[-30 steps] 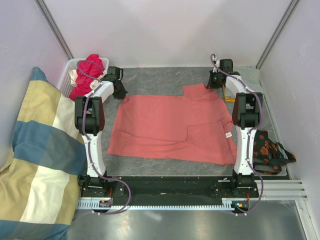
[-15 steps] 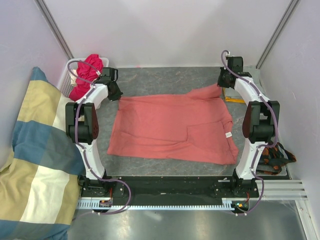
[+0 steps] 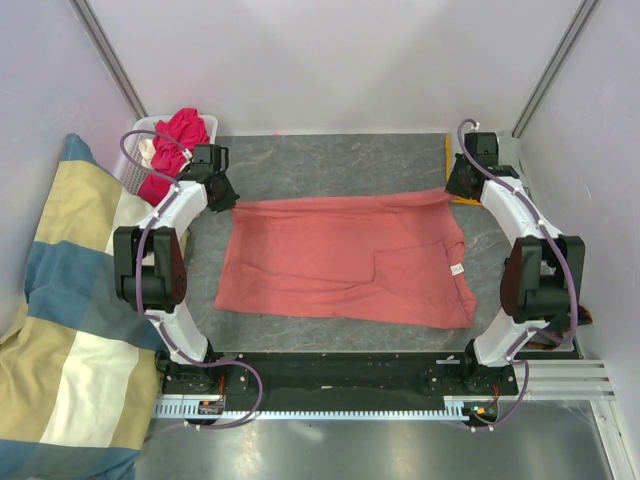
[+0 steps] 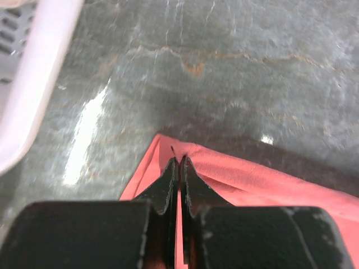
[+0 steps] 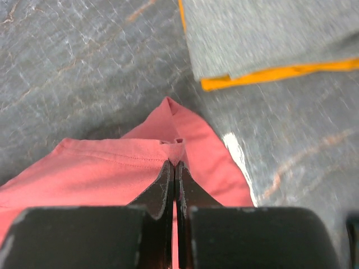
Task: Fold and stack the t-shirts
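The salmon-pink t-shirt lies spread on the grey table, its small white label near its right edge. My left gripper is shut on the shirt's far left corner. My right gripper is shut on the shirt's far right corner. The far edge runs taut and straight between the two grippers, a little above the table. A grey t-shirt on an orange one lies folded just beyond the right gripper. Magenta-red and cream shirts sit heaped in the basket.
The white lattice basket stands at the far left, its rim in the left wrist view. The big striped cushion fills the left side. White walls enclose the table on three sides.
Both arms swung outward and apart. The folded-up right sleeve part got pulled flat, and the shirt's far edge is now stretched straight between the grippers. The dark flowered cloth at the right is now mostly hidden.
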You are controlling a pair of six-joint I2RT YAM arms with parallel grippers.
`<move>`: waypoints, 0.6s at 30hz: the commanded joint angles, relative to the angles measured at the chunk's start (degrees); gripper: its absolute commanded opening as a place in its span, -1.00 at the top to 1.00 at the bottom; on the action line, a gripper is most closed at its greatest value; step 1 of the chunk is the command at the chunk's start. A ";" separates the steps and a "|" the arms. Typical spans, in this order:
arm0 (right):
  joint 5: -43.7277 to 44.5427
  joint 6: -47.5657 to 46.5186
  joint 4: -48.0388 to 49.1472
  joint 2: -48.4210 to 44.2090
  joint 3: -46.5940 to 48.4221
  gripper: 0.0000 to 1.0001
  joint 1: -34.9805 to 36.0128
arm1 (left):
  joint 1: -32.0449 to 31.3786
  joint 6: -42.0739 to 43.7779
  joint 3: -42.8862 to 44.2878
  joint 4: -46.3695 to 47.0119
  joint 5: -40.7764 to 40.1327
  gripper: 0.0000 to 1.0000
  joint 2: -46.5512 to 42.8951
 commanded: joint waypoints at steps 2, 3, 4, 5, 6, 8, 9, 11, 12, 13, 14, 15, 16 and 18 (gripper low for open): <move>3.76 2.88 -1.51 -8.77 -4.90 1.00 -0.25 | 0.52 1.97 -3.16 -1.01 -2.84 0.96 -7.87; 3.50 2.96 -2.12 -10.43 -5.52 1.00 -0.25 | 0.52 2.06 -3.60 -1.19 -2.75 0.96 -8.48; 3.33 3.14 -2.21 -11.23 -7.18 1.00 -0.34 | 0.52 2.06 -4.64 -1.54 -2.75 0.96 -9.53; 2.80 3.23 -2.39 -12.02 -7.89 1.00 -0.25 | 0.52 1.97 -5.26 -1.63 -2.40 0.96 -9.98; 1.93 3.40 -2.91 -13.42 -8.68 1.00 -0.25 | 0.52 2.06 -5.88 -1.72 -2.22 0.96 -10.42; 0.87 3.49 -2.83 -14.75 -11.84 1.00 -0.34 | 0.61 1.88 -7.72 -2.07 -1.87 0.96 -11.48; 0.25 3.49 -3.53 -15.89 -12.72 1.00 -0.34 | 0.53 1.88 -8.25 -2.33 -1.78 0.96 -11.74; -0.36 4.11 -3.53 -18.60 -16.15 1.00 -0.25 | 0.52 1.97 -10.27 -2.51 -1.87 0.96 -13.06; -1.15 4.20 -3.71 -19.58 -18.25 1.00 -0.25 | 0.52 1.89 -11.76 -2.60 -2.22 0.96 -13.58; -1.77 4.54 -3.80 -20.63 -19.31 1.00 -0.25 | 0.52 1.88 -12.47 -2.68 -2.65 0.96 -14.11; -2.03 4.81 -3.88 -22.56 -20.28 1.00 -0.34 | 0.61 1.71 -13.09 -2.86 -2.92 0.96 -15.07; -2.21 4.99 -4.58 -23.45 -21.86 1.00 -0.34 | 0.53 1.62 -14.31 -3.38 -2.92 0.96 -15.52; -2.30 5.07 -5.02 -24.50 -22.48 1.00 -0.34 | 0.52 1.27 -15.02 -3.48 -2.92 0.96 -16.04; -2.39 5.16 -5.99 -27.23 -24.41 1.00 -0.34 | 0.52 0.92 -16.86 -3.83 -3.10 0.96 -17.54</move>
